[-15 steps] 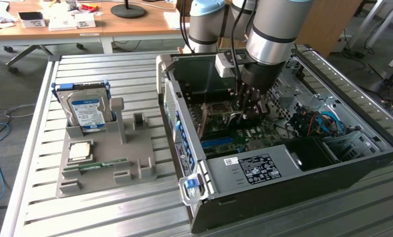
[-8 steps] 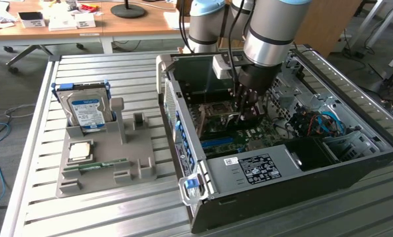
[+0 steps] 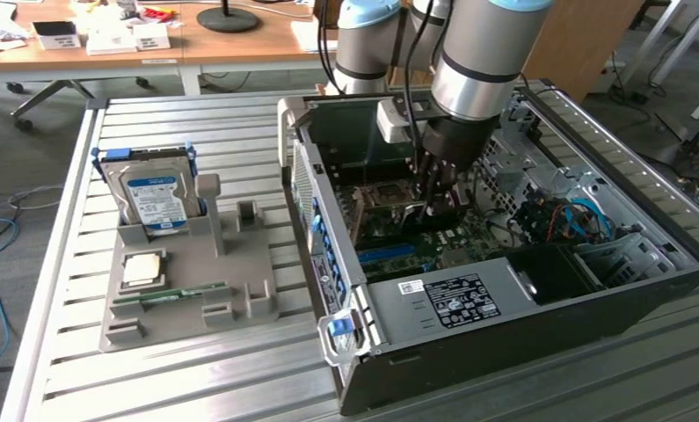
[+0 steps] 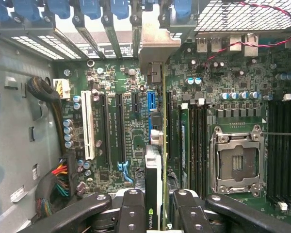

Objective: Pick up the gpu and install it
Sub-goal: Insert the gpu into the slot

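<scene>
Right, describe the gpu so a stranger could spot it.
Look into the open PC case, at the green motherboard. The gpu is the card held on edge between the black fingers, with a silver bracket at its far end. Unlike the slots around it, it stands off the board and bears a green logo.

exterior: high, oblique, over table (image 3: pixel 208 378) and open case (image 3: pixel 537 325) | wrist: behind hand (image 4: pixel 157 206), close on motherboard (image 4: pixel 126 126) | shared: motherboard
</scene>
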`<control>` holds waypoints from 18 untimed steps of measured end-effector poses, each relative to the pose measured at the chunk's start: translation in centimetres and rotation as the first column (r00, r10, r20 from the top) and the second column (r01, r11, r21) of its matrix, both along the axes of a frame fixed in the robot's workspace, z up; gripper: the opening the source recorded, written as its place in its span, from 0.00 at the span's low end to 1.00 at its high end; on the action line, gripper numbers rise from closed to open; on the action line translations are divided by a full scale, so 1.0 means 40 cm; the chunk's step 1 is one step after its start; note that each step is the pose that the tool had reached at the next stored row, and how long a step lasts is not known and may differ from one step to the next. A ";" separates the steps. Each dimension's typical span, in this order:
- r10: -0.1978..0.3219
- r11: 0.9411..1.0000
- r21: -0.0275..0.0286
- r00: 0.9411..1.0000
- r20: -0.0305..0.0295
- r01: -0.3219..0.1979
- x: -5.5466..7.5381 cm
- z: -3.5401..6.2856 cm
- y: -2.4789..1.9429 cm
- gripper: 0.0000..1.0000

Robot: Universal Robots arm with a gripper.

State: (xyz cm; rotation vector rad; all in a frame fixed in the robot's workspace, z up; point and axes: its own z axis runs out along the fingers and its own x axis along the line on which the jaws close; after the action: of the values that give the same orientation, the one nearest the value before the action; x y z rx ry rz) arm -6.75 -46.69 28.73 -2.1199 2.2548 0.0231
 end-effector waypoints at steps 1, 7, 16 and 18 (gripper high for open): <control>0.000 1.000 0.000 1.000 0.000 0.000 0.000 0.000 0.000 0.27; 0.000 1.000 0.000 1.000 0.000 0.000 0.000 -0.004 0.000 0.27; 0.000 1.000 0.000 1.000 0.000 0.000 -0.001 -0.007 -0.006 0.27; 0.000 1.000 0.000 1.000 0.000 0.000 -0.003 -0.008 -0.006 0.27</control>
State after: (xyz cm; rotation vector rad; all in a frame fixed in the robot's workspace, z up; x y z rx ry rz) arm -6.88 -46.93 28.42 -2.1201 2.2549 0.0229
